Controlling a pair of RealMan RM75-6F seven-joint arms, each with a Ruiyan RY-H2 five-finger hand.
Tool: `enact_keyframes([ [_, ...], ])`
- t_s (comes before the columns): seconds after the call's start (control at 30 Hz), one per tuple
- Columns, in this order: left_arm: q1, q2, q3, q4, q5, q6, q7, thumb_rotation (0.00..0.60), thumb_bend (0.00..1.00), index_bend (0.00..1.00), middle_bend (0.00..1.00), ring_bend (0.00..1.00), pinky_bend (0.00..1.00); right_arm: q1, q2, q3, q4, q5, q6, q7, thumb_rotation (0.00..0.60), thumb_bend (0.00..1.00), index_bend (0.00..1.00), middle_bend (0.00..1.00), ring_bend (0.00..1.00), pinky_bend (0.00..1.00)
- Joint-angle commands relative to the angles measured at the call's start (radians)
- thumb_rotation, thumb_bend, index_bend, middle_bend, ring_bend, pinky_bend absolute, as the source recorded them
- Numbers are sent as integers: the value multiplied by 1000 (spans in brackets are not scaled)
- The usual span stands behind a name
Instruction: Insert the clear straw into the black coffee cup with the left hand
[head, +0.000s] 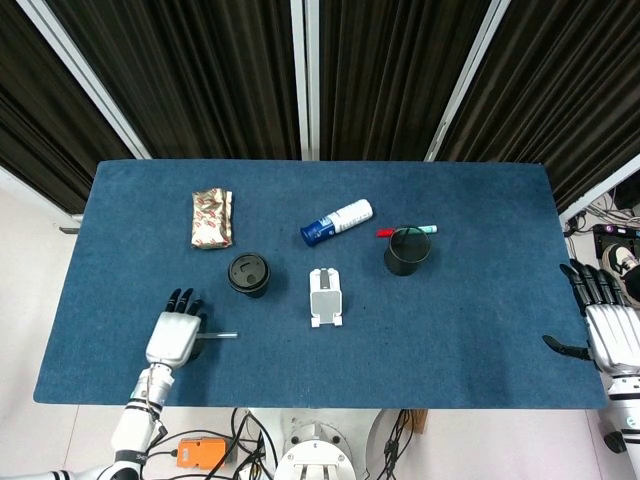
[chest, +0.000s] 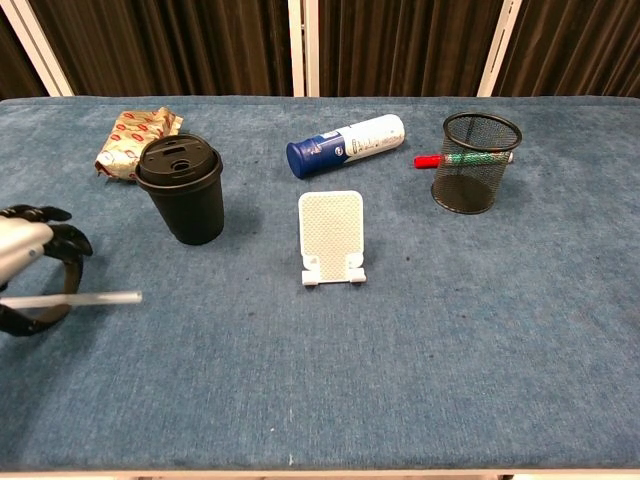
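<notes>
From the head view, the left hand (head: 176, 336) sits at the near left of the blue bench (head: 480, 310), its fingers curled around the clear straw (head: 222, 336), which juts toward the black coffee cup (head: 248, 274). The right hand (head: 607, 328) rests at the far right edge, fingers spread, holding nothing. In the chest view, the left hand (chest: 30, 270) grips the straw (chest: 85, 298) level, well left of the lidded cup (chest: 183, 189).
</notes>
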Motion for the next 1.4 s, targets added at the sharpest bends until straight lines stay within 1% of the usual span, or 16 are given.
enact_keyframes([
  [0.03, 29, 77, -29, -61, 70, 47, -211, 600, 392, 588, 233, 23, 0, 2, -3, -4, -1, 0, -9, -5, 600, 221, 0, 66, 0, 25],
  [0.1, 39, 119, -57, -89, 102, 69, -347, 600, 393, 588, 233, 22, 0, 6, -9, -11, 1, 0, -25, -11, 600, 222, 0, 66, 0, 24],
  [0.2, 49, 160, -110, -115, 140, 103, -549, 600, 401, 589, 233, 19, 0, 15, -23, -25, 7, -3, -56, -22, 600, 221, 0, 66, 0, 25],
  [0.3, 48, 174, -170, -134, 162, 132, -733, 600, 404, 589, 234, 12, 0, 27, -37, -38, 15, -8, -89, -40, 600, 221, 0, 66, 0, 24],
  [0.4, 32, 166, -228, -156, 171, 136, -907, 600, 416, 589, 234, 2, 0, 34, -45, -44, 16, -12, -104, -50, 600, 221, 0, 66, 0, 24],
  [0.47, 14, 161, -256, -166, 168, 122, -982, 600, 422, 589, 234, 0, 0, 35, -49, -44, 16, -13, -104, -52, 600, 221, 0, 66, 0, 25],
  [0.63, -53, 135, -316, -177, 137, 41, -1137, 600, 420, 589, 234, 0, 0, 31, -53, -45, 20, -11, -95, -48, 600, 221, 0, 66, 0, 24],
  [0.8, -123, 75, -371, -140, 58, -40, -1243, 600, 420, 589, 234, 0, 0, 26, -51, -47, 20, -7, -90, -47, 600, 221, 0, 66, 0, 25],
  [0.9, -148, 38, -389, -117, 16, -66, -1277, 600, 420, 589, 233, 0, 0, 25, -50, -47, 19, -3, -91, -47, 600, 221, 0, 66, 0, 25],
  [1.07, -163, -11, -381, -75, -10, -71, -1283, 600, 420, 589, 233, 0, 0, 25, -50, -47, 19, 3, -94, -49, 600, 221, 0, 66, 0, 25],
  [1.2, -164, -39, -361, -42, -2, -62, -1279, 600, 420, 589, 233, 0, 0, 28, -51, -45, 17, 6, -97, -52, 600, 222, 0, 66, 0, 25],
  [1.4, -170, -76, -349, -1, 15, -50, -1280, 600, 420, 589, 233, 0, 0, 31, -53, -44, 13, 10, -102, -58, 600, 221, 0, 66, 0, 25],
])
